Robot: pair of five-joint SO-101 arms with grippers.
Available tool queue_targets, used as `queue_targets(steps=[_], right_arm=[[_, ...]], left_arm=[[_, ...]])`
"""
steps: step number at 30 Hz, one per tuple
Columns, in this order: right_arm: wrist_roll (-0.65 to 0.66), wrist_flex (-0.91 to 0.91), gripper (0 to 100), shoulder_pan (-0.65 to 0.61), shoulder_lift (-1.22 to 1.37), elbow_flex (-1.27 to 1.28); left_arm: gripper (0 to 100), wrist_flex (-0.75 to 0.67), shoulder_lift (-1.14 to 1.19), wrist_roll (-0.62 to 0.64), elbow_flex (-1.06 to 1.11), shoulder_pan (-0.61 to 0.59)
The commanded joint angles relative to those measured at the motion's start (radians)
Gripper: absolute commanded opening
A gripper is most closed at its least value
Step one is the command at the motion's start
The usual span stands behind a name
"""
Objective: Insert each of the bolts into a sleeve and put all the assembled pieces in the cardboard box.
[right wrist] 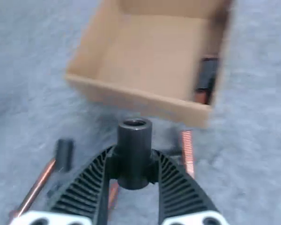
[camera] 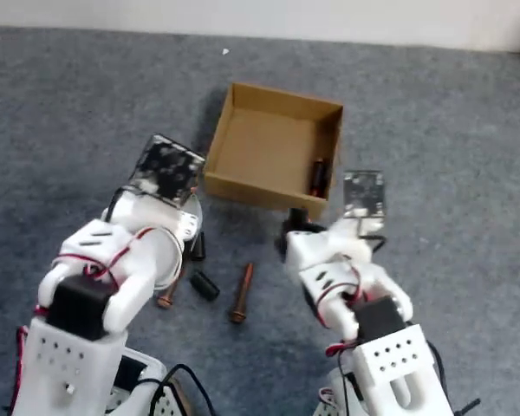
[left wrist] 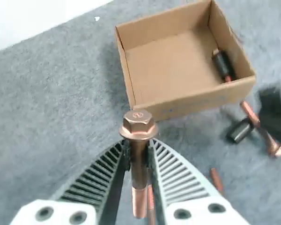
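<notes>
Bolt (left wrist: pixel 138 150) clamped left; sleeve (right wrist: pixel 133 152) clamped right.

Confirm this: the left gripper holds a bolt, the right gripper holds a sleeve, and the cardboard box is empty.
Wrong on the box. The cardboard box is not empty: the left wrist view shows one assembled piece lying inside it. The left gripper does hold a bolt and the right gripper a sleeve.

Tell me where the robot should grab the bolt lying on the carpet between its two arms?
Best guess: pinch the bolt across the middle of its shank, coming straight down from above. It lies flat on the carpet, so its long sides are open to a grip from the top. Its wider head sits at the end nearer the arms.
</notes>
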Motion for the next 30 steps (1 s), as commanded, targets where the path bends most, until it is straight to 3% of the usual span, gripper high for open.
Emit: queue_targets(steps=[1, 10, 19, 30], right_arm=[[0.012, -0.122, 0.5, -0.068, -0.022, -0.008], [0.144, -0.449, 0.5, -0.12, -0.022, 0.209], [0.18, -0.754, 0.5, -0.122, -0.022, 0.406], [0.29, -1.02, 0.5, -0.176, -0.024, 0.579]], left_arm=[[1, -0.002, -0.074, 0.169, -0.005, -0.008], [1, -0.201, -0.185, 0.433, 0.079, -0.01], [1, -0.486, -0.361, 0.537, 0.334, -0.008], [1, -0.655, -0.453, 0.632, 0.507, 0.012]])
